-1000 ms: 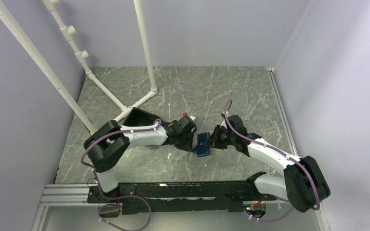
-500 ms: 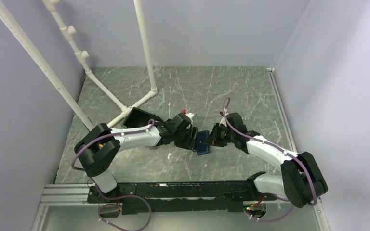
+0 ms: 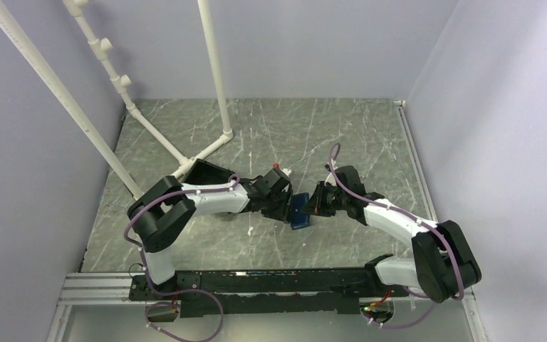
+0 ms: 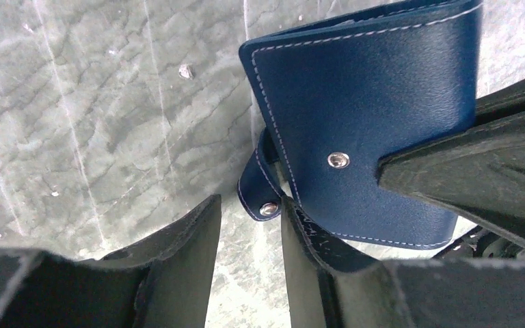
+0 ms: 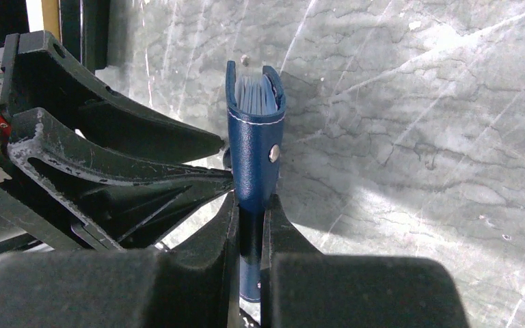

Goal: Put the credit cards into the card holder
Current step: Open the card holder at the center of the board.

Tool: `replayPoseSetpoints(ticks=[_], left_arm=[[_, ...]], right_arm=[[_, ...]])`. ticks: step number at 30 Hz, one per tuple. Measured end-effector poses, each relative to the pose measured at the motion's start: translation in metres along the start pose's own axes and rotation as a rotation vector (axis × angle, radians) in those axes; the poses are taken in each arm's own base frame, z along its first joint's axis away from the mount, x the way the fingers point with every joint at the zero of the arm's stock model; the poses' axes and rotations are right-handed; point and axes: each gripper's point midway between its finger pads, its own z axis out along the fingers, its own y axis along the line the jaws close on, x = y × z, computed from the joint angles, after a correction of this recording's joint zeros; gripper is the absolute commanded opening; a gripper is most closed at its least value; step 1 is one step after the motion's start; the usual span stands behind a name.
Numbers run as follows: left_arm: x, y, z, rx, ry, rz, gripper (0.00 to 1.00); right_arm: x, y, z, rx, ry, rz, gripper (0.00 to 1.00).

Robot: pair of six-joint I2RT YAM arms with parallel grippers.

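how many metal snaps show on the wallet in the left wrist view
2. One snap sits on the card holder's outer face; the other on its strap tab, just off the left fingers. More may be hidden.

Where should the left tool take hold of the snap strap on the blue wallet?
Pinch the strap near its studded end, approaching from the edge of the wallet that faces the left tool. The strap loops clear of the wallet there, leaving room for a finger on each side, while the right tool clamps the opposite end.
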Motion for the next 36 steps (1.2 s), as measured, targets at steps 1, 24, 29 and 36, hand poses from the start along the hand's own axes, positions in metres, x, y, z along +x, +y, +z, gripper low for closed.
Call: replayPoseSetpoints(ticks=[1, 24, 29, 36], left_arm=[[-0.001, 0.000, 0.000, -0.006, 0.002, 0.001, 0.43], [-0.029, 0.002, -0.021, 0.148, 0.026, -0.034, 0.00], [-0.049, -0.035, -0.040, 0.333, -0.020, -0.050, 0.00], [-0.050, -0.044, -0.044, 0.382, -0.011, -0.074, 0.00]], right_arm=[[0.001, 0.000, 0.001, -0.003, 0.006, 0.002, 0.09], [-0.026, 0.003, -0.019, 0.264, -0.041, -0.193, 0.84], [-0.023, 0.008, -0.012, 0.249, -0.036, -0.224, 0.86], [-0.021, -0.010, -0.009, 0.359, -0.047, -0.177, 0.75]])
